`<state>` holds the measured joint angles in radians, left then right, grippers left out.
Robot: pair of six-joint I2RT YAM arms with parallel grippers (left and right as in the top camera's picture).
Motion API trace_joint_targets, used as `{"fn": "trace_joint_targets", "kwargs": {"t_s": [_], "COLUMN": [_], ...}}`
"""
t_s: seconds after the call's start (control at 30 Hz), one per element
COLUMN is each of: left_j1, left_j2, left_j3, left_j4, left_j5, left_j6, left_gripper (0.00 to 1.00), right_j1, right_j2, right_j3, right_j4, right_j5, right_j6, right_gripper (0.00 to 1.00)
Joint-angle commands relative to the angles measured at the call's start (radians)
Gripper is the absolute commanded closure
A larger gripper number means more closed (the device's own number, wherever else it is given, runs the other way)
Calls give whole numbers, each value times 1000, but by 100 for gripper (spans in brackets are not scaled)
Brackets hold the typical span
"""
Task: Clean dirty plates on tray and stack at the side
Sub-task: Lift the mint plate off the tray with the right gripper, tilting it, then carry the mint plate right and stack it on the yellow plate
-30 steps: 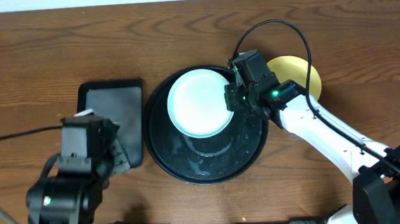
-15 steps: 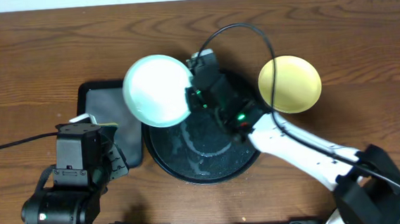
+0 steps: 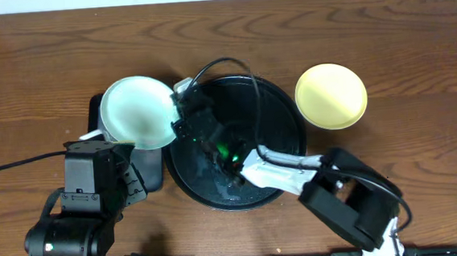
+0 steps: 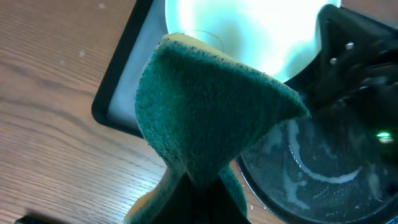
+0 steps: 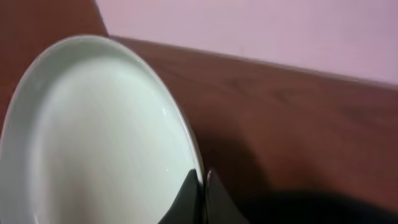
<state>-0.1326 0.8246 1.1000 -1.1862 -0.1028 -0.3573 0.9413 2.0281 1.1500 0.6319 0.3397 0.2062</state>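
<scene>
Overhead view, my right hand [image 5: 202, 186] pinching mint plate [image 3: 135, 112] by rim, at round tray [image 3: 280, 112] left edge, left hand [image 4: 198, 198] pinching green sponge [image 4: 211, 106].

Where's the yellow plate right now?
In the overhead view, the yellow plate sits on the table at the right, just beside the round black tray.
</scene>
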Motion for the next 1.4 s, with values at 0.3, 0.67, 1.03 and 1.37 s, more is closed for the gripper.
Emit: {"fn": "trace_joint_targets", "kwargs": {"t_s": [0.3,0.67,1.03,1.37], "left_j1": [2,2,2,2], "left_j2": [3,4,4,4], "left_j3": [-6,-6,-6,-6], "left_j4": [13,14,14,16], "left_j5": [5,5,5,5], "left_j6": [20,20,20,20], "left_gripper": [92,93,93,93], "right_j1": [45,61,94,23], "right_j2": [8,8,8,8], "right_j3": [14,19,41,41], "right_j4": [364,456,456,209], "right_j5": [56,44,53,160], "right_j6": [-665,-922,-891,-220], "right_gripper": [98,99,99,99]}}
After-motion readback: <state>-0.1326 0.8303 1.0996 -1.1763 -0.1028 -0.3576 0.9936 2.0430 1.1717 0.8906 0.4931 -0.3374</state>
